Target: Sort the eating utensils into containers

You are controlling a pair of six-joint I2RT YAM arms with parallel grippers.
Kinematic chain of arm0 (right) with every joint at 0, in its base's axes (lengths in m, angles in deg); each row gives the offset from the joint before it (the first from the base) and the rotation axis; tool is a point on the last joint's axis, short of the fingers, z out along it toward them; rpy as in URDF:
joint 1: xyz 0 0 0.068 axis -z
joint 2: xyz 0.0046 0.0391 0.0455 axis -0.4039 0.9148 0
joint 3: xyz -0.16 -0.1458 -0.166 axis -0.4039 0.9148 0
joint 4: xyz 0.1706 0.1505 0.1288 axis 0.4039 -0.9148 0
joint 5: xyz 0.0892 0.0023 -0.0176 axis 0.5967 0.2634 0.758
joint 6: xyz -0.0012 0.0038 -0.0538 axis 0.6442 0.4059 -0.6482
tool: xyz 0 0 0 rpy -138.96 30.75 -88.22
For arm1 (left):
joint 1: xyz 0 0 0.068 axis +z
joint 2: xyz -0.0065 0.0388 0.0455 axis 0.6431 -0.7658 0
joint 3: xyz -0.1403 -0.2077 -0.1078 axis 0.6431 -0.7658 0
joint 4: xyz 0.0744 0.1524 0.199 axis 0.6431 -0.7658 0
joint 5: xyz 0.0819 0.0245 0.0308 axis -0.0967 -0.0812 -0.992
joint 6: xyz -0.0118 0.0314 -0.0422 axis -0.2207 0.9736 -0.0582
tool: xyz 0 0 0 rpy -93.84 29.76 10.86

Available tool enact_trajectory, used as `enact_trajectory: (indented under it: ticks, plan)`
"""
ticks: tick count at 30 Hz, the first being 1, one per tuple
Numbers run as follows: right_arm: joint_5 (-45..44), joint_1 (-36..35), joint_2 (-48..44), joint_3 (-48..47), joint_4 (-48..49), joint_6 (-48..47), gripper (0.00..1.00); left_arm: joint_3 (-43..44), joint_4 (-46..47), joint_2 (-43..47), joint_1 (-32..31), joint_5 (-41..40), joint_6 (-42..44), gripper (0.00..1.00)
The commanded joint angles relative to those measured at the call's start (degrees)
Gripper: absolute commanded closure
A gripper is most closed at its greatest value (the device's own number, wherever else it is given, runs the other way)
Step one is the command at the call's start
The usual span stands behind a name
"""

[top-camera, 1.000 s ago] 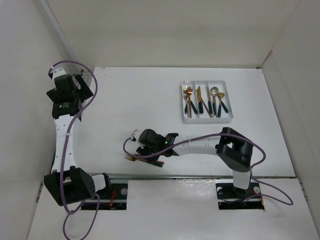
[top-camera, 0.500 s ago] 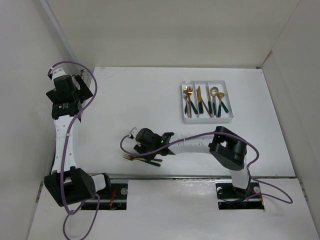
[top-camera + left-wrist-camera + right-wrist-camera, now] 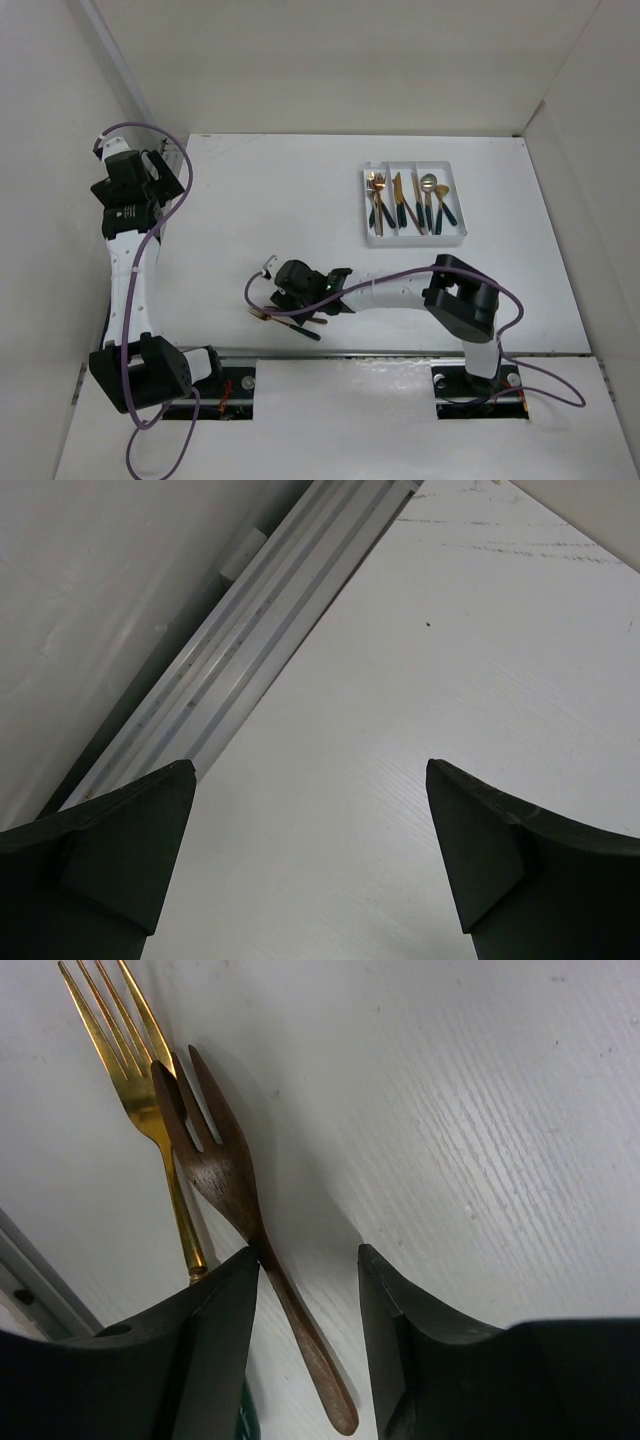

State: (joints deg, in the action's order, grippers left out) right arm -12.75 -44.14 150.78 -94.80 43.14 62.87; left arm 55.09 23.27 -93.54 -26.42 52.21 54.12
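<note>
My right gripper [image 3: 284, 301] is low over two forks near the table's front edge. In the right wrist view a brown wooden fork [image 3: 225, 1170] lies on the table with its handle between my open jaws [image 3: 308, 1272], touching the left finger [image 3: 215, 1330]. A gold fork [image 3: 135, 1060] with a dark handle lies beside it, partly under that finger. The white three-compartment tray [image 3: 452, 172] stands at the back right and holds several forks, knives and spoons [image 3: 410, 203]. My left gripper [image 3: 160, 172] is open and empty at the far left, over bare table [image 3: 310, 810].
A metal rail [image 3: 240, 650] runs along the left wall next to my left gripper. The table's front edge [image 3: 330, 350] is just in front of the forks. Purple cables loop off both arms.
My right gripper has shifted slightly over the forks, first left and then back. A dark handle now shows below it. The left arm has not moved.
</note>
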Motion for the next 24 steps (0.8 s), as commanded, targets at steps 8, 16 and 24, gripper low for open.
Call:
enact_trajectory:
  ticks: [8, 16, 24]
  plan:
    - [-0.5, -0.6, -6.0, 3.8, -2.6, -4.7, 0.5, -0.4, 1.5, 1.7, 0.4, 0.4, 0.0, 0.0]
    - [2.1, -0.6, -11.2, 8.5, -2.6, -5.4, 0.5, -0.9, 1.5, 1.2, 0.9, 0.4, 0.0, 0.0]
    - [2.6, -1.3, -12.6, 12.2, -3.8, -4.2, 0.5, -0.9, 2.0, 1.2, 0.9, 0.4, 0.0, 0.0]
